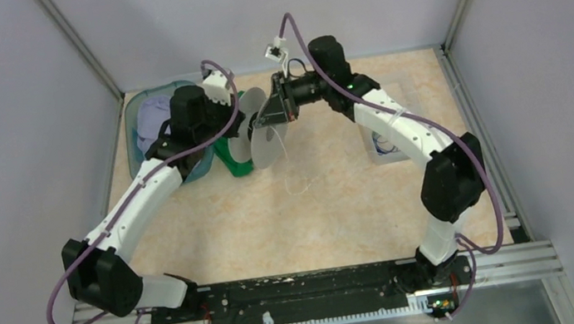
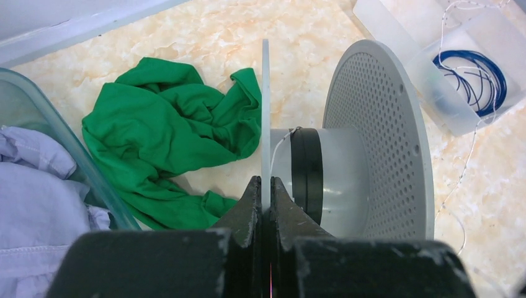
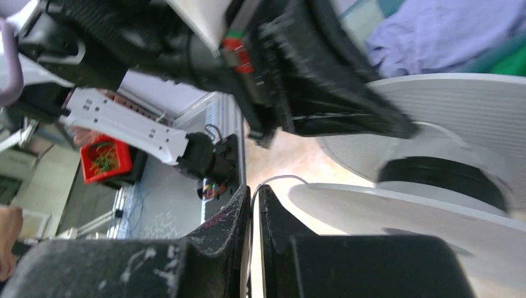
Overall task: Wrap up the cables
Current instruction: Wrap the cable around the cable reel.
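Evidently mid-winding step. Observed left gripper (image 2: 265,205) clamped fully on flange (image 2: 265,93) of spool (image 2: 378,143), steadying it. Observed right gripper (image 3: 254,211) pinched almost closed on whitish cable (image 3: 279,179) beside hub (image 2: 347,167); slack trailed across table (image 1: 341,213). Second one, blue cable (image 2: 481,87), lay coiled in clear tub (image 2: 434,93). Next move likely called for circling strand round hub, under tension.

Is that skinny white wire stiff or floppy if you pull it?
Probably floppy: the white wire bends in a soft arc from the right gripper to the spool and lies in loose squiggles on the table. Being hair-thin, it's likely light and easily snapped.
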Robot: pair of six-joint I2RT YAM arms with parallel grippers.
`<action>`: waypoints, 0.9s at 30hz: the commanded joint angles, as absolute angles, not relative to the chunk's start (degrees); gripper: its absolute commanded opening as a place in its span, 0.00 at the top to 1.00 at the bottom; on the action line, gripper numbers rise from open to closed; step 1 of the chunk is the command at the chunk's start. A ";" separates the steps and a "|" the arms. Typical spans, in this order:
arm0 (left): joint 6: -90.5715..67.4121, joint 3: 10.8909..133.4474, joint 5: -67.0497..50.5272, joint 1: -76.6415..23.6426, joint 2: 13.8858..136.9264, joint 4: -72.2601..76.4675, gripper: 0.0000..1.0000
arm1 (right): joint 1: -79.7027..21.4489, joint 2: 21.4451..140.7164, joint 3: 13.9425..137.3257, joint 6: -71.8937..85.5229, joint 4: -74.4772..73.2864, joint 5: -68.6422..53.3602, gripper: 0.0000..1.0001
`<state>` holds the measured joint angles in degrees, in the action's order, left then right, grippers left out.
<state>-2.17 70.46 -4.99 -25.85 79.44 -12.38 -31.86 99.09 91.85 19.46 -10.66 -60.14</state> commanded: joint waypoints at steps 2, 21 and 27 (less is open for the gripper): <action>2.71 69.63 -7.47 -27.57 77.68 -7.93 1.00 | -27.30 99.89 96.01 24.40 -6.81 -57.54 0.91; 0.20 72.22 -8.19 -26.56 75.98 -10.93 1.00 | -16.09 91.15 82.04 8.93 -7.29 -56.14 0.73; -1.09 73.94 -9.29 -25.20 75.39 -12.13 1.00 | -16.08 86.21 72.57 -2.90 -12.86 -46.48 0.47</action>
<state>0.93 70.41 -8.14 -26.13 78.52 -14.22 -15.99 91.57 75.85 8.01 -10.28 -52.93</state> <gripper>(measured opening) 0.027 0.454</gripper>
